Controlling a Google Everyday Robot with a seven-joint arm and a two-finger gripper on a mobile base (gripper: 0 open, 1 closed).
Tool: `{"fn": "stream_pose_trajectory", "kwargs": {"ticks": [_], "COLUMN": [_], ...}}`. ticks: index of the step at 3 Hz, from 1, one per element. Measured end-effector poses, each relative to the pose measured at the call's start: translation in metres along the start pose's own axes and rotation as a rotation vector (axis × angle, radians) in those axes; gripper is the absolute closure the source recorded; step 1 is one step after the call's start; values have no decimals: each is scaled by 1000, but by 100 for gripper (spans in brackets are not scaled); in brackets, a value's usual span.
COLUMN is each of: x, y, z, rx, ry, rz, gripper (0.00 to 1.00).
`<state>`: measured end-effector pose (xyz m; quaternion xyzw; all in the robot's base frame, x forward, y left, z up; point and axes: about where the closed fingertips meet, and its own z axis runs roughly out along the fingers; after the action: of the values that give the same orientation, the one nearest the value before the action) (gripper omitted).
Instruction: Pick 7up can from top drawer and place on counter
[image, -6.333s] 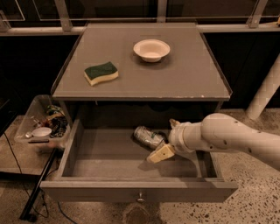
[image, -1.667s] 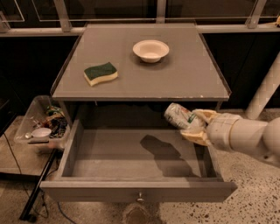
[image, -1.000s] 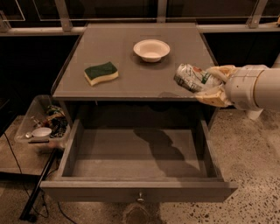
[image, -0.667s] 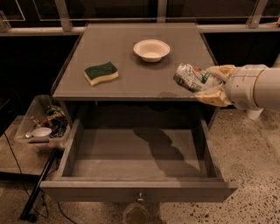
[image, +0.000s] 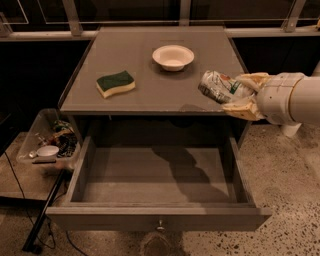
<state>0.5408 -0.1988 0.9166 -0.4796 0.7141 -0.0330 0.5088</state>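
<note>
My gripper (image: 239, 95) comes in from the right on a white arm and is shut on the 7up can (image: 220, 87), a silvery can with green and white markings. It holds the can tilted, just above the front right part of the grey counter (image: 145, 85). The can's shadow falls on the counter near its front edge. The top drawer (image: 155, 180) stands pulled out below the counter, with nothing in it that I can see, its knob (image: 160, 226) at the centre of the front panel.
A white bowl (image: 173, 57) sits at the back centre of the counter. A green and yellow sponge (image: 115, 83) lies at the left middle. A clear bin of clutter (image: 48, 142) stands on the floor to the left of the drawer.
The gripper lifted the can out of the drawer and carried it up and right to above the counter's right side. In the last second it has barely moved.
</note>
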Motion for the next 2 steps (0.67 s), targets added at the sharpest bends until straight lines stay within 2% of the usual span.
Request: {"fn": "stream_pose_trajectory", "kwargs": {"ticks": [1, 2], "x": [-6, -12], "y": [-12, -44], "z": [21, 61], "rx": [-28, -57], "ry": [12, 52], "rz": [-30, -92], "gripper": [100, 100]}}
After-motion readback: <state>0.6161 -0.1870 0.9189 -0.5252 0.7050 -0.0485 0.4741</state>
